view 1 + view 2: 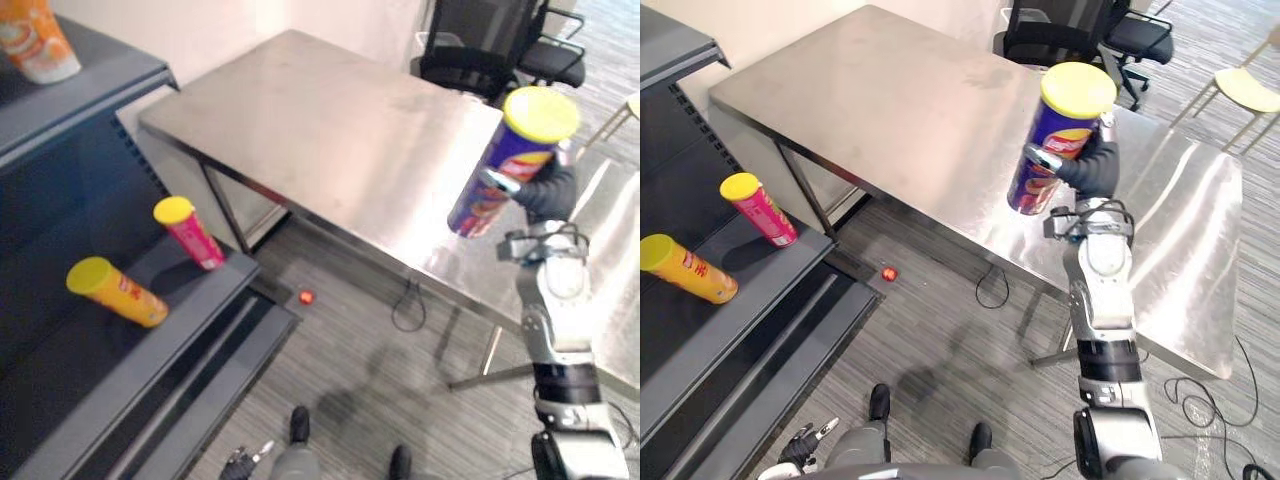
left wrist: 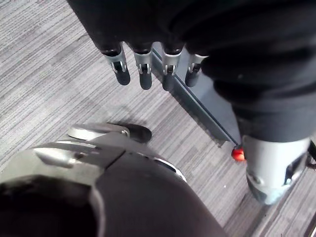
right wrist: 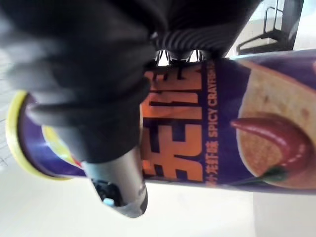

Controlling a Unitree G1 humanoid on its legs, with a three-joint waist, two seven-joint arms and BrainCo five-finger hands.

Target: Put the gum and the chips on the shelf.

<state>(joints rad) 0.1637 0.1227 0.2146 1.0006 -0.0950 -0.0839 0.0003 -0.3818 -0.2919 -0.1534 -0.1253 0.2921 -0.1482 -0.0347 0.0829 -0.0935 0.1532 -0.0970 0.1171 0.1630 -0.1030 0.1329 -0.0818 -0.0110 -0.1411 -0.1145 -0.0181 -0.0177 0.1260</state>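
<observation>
The right robot hand (image 1: 1092, 166) is gripping a purple chip can (image 1: 1052, 140) with a yellow lid, its fingers and thumb curling round the middle of the can. It is holding the can up in the air over the near edge of a steel bench (image 1: 890, 110). The can is tilting, with its lid pointing toward one o'clock and its base toward seven o'clock.

From this hand, the dark shelf (image 1: 70, 350) is lying well apart toward nine o'clock, across open floor. Two cans are standing upright on its middle board: a yellow can (image 1: 118, 290) and, toward one o'clock of it, a pink can (image 1: 190, 232). An orange tub (image 1: 38, 40) is standing on the top board.

A small red thing (image 1: 306, 296) is lying on the floor just beside the foot of the shelf; whether it is the gum cannot be told.

The left robot hand (image 2: 145, 74) is hanging low near the floor with fingers relaxed, holding nothing. It is nearer the shelf, but the right hand has the chips, so the coming move probably means carrying the can leftward toward nine o'clock.
</observation>
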